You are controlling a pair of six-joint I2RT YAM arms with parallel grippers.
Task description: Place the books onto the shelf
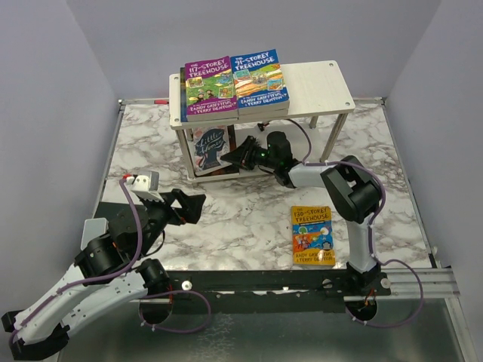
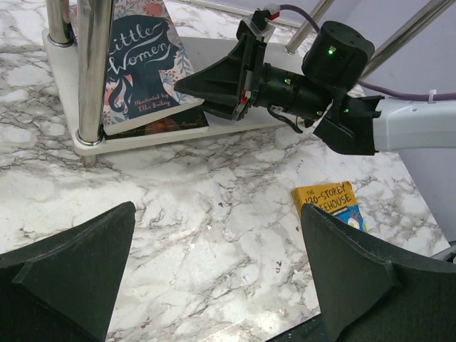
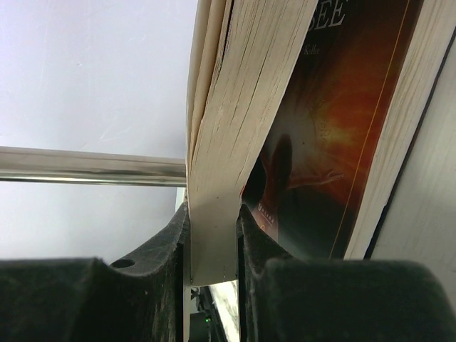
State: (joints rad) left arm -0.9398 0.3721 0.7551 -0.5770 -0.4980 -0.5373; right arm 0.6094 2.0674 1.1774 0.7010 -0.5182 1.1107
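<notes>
Overhead: reaching with right tool [image 1: 230,157] into the shelf [image 1: 324,83], lower tier; purple book [image 1: 207,89], blue book [image 1: 259,78] flat on top; orange book [image 1: 312,235] on the counter [image 1: 249,219].
Left wrist: left tool [image 2: 217,214] spread wide, empty (marble below); Little Women [image 2: 142,64] atop dark brown book [image 2: 167,127], lower tier.
Right wrist: pinching a book at its pale page edge [image 3: 214,178], dark cover just beside.
Risk: gripping Little Women by its edge, so creasing it or dragging it off.
</notes>
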